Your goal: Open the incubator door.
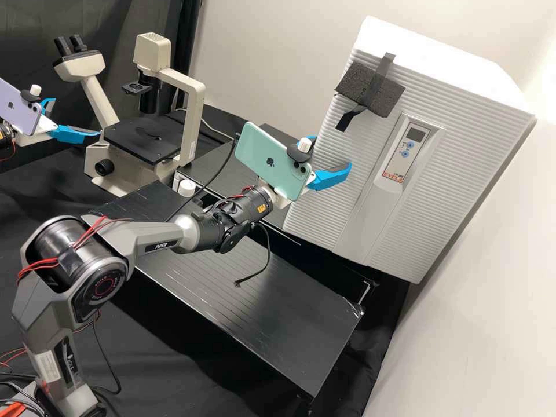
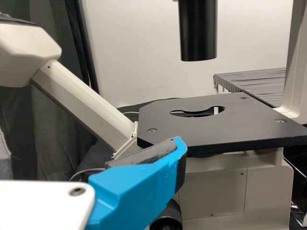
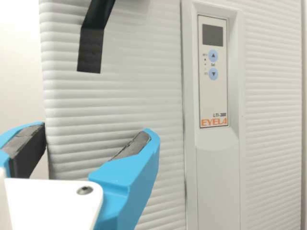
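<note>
The white ribbed incubator (image 1: 324, 174) stands at the right with its front closed; a dark foam pad (image 1: 379, 90) is held on it by black tape. By its left edge, my right gripper (image 1: 333, 152) is open and empty. In the right wrist view, the same gripper (image 3: 97, 130) has one finger over the incubator's ribbed front (image 3: 115, 100) and the other beside its edge; touching or apart, I cannot tell. My left gripper (image 1: 75, 117) stands open at the far left, near the microscope. In the left wrist view, that gripper (image 2: 88, 143) has one blue finger in front of the microscope stage.
A beige microscope (image 1: 194, 98) with a black stage (image 2: 168, 124) stands at the back left. A low black table (image 1: 278, 301) lies below the right arm. Control panel (image 3: 212, 72) sits in the incubator's central strip. A loose cable (image 1: 267, 255) hangs from the right arm.
</note>
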Tool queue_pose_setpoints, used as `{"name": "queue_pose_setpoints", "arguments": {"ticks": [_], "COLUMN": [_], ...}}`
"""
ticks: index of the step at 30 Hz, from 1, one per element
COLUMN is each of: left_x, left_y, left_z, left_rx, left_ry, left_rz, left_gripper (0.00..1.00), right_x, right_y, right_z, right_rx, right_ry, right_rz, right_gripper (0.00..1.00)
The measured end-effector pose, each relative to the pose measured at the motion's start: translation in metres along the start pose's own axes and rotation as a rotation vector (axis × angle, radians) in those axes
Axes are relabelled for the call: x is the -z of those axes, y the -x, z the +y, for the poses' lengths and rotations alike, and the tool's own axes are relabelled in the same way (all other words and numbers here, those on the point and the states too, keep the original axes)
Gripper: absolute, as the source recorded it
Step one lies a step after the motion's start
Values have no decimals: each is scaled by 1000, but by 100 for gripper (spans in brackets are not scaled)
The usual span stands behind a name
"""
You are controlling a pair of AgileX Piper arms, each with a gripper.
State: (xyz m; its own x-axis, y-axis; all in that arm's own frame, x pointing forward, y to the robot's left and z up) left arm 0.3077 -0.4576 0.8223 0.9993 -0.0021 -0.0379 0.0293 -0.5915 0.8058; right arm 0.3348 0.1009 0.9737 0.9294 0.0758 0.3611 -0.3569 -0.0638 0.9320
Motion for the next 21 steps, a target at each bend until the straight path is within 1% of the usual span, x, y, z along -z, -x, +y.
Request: {"name": "queue_pose_setpoints", "arguments": {"ticks": [4,6,7,14,18,20,21], "left_x": [0,0,0,0,0,0,0], "left_y": [0,0,0,0,0,0,0], "left_z": [0,0,0,0,0,0,0], "left_rx": [0,0,0,0,0,0,0], "left_ry": [0,0,0,0,0,0,0], "left_rz": [0,0,0,0,0,0,0], "left_gripper": [100,100,100,100,100,100,100], "right_x": [0,0,0,0,5,7,8], "right_y": [0,0,0,0,-2,-3,-3], "right_z": [0,0,0,0,0,-2,-2], "right_rx": [0,1,1,1,4,14,17], "right_ry": [2,12,15,17,15,20,31], "right_rz": [0,2,2,2,11,9,8], "right_gripper": [0,0,100,100,100,100,100]}}
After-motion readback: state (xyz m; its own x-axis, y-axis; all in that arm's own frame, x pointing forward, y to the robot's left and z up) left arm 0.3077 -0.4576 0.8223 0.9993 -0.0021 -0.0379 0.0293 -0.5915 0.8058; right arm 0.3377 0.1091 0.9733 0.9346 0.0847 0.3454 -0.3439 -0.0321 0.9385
